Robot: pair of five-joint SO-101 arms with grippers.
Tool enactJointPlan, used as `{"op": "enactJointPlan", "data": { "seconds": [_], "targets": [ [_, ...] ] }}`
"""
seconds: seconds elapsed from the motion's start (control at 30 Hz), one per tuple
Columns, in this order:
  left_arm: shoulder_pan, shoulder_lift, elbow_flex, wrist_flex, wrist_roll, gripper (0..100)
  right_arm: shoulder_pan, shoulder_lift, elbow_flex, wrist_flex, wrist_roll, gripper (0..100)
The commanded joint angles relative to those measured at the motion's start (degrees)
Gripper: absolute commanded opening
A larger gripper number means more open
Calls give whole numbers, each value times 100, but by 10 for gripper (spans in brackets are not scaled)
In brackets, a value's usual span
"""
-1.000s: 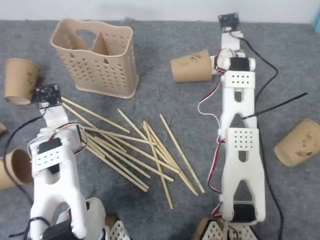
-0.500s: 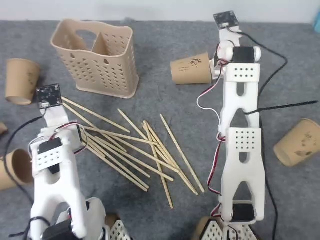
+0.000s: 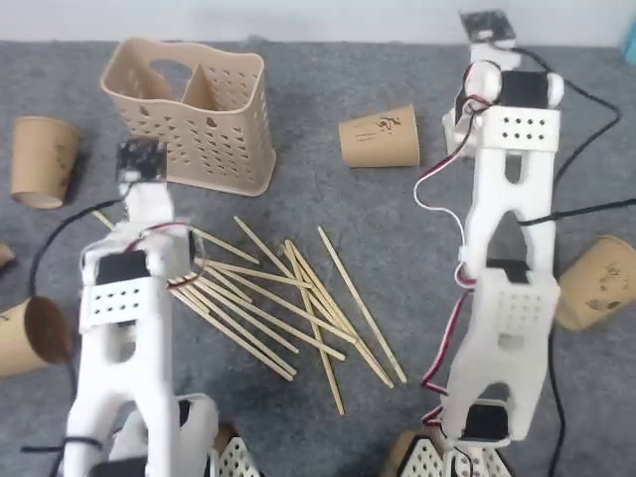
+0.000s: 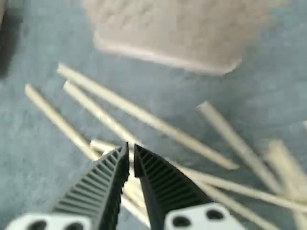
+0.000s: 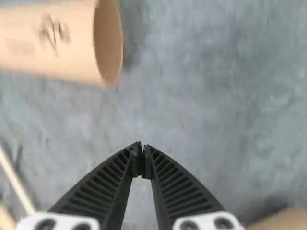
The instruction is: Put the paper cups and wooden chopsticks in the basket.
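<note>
Grey carpet (image 3: 328, 209) covered the table, and on it the beige perforated plastic basket (image 3: 189, 119) stood upright at the far left. Pale wooden chopsticks (image 3: 278, 298) lay in a loose heap between the two white arms, near the basket's foot. We saw four brown paper cups (image 3: 380, 136) on their sides, all outside the basket: one beside the right arm's wrist, the others towards the table's edges. The left gripper (image 4: 129, 153) hovered just above the chopsticks, its black ribbed fingers (image 4: 103, 184) almost pressed together with nothing between them. The right gripper (image 5: 140, 151) had its fingers pressed together too, over bare carpet near the first cup.
</note>
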Motion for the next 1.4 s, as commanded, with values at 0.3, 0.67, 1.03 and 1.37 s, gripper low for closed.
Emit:
{"op": "enactJointPlan", "data": {
  "seconds": [0.3,0.67,1.03,1.37],
  "targets": [
    [2356,290,-2536,774,580,233,637,-2158,5556,-2167,-70,8],
    [3103,3385,-4945,264,844,192,778,-3468,8545,-4365,176,8],
    [3086,5697,-6563,-905,1635,191,787,-3890,9090,-4769,422,8],
    [3007,7807,-8822,-1407,2171,191,787,-3881,9090,-4760,422,8]
  ]
}}
